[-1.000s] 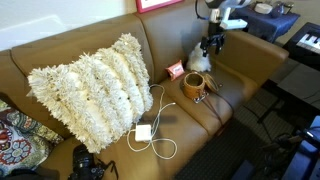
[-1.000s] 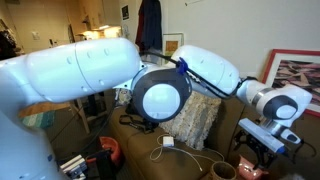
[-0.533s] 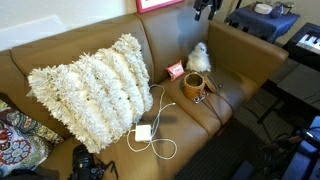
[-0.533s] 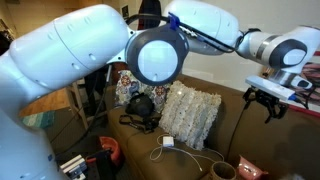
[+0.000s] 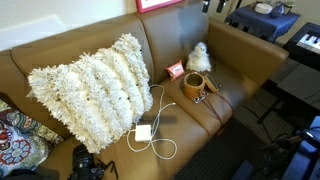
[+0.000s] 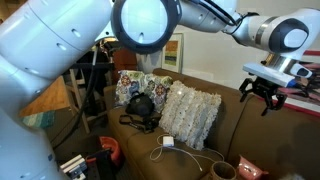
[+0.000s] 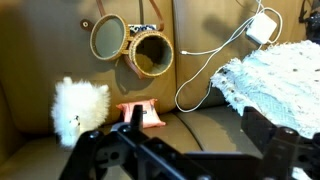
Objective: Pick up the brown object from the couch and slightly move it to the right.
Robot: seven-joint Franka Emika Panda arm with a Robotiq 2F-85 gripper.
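Claw (image 6: 257,102): released, empty, high above couch (image 5: 60,55).
Risk: descending off-line, it nudges toy (image 7: 78,108) or tips pot (image 7: 152,54).
Cause: toy sits near pot.

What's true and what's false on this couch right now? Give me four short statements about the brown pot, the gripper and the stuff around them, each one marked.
1. The brown pot sits on the couch seat. True.
2. The gripper holds the pot. False: its jaws are open and empty, raised above the couch.
3. A white fluffy toy sits by the back cushion near the pot. True.
4. The white charger lies on top of the shaggy pillow. False: it lies on the seat in front of it.
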